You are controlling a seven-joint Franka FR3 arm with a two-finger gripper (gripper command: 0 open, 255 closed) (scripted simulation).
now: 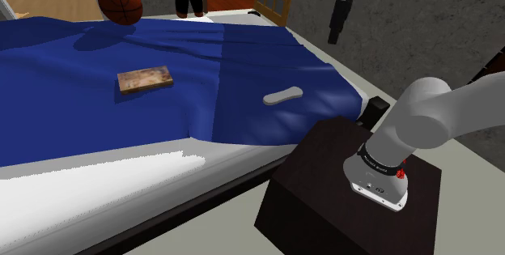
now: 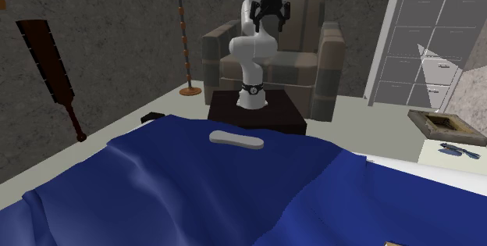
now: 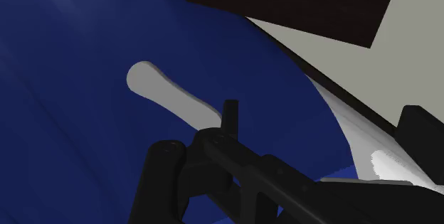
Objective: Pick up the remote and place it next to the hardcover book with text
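Above the dark stand [image 1: 317, 174]: claw [image 2: 271, 19], high up, nothing seen in its hold; how far open, impossible to tell. Just beyond, near the bed's edge on the blue cover [image 1: 65, 124]: grey remote [image 1: 282, 95], flat, lying crosswise to the reach. Farther in, well apart: hardcover book [image 1: 146, 79], flat. Farthest: basketball [image 1: 120, 2]. Best handling, by judgement: descend straight over the remote's narrow waist, rotate the claw to pinch across the width, close only once low against the soft cover.
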